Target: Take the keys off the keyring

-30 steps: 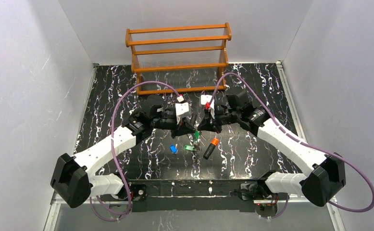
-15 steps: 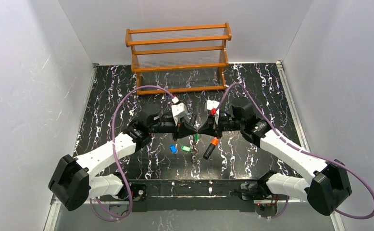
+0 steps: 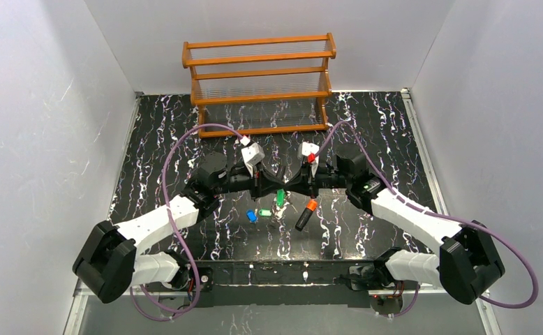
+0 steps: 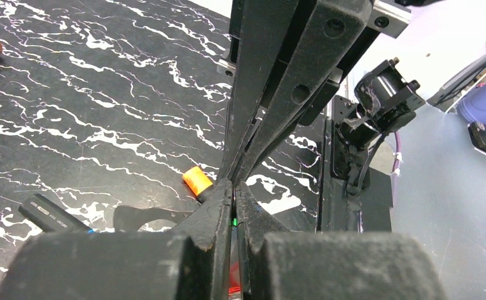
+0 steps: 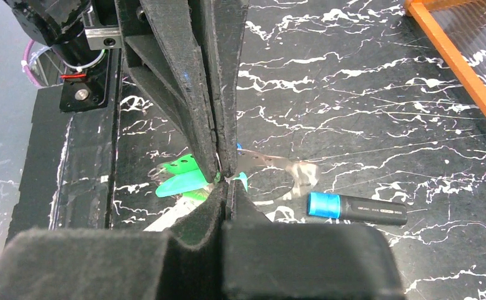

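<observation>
My left gripper (image 3: 274,184) and right gripper (image 3: 287,184) meet tip to tip above the table's middle, both shut. In the left wrist view a green sliver shows between the left fingertips (image 4: 218,203). A green key (image 3: 280,199) hangs just under the meeting point. In the right wrist view the pale keyring (image 5: 278,164) reaches right from the right gripper (image 5: 227,181), and green key heads (image 5: 179,177) show to its left. The keyring also shows in the left wrist view (image 4: 128,212). A second green key (image 3: 264,211) hangs too, and the blue key (image 3: 252,216) lies loose on the table.
A black marker with an orange cap (image 3: 305,215) lies right of the loose key. A blue-capped marker (image 5: 356,208) lies beyond the ring. An orange wooden rack (image 3: 258,84) stands at the back. White walls close in both sides.
Both grippers still meet tip to tip. The hanging green keys have shifted slightly left. The loose key and marker have not moved.
</observation>
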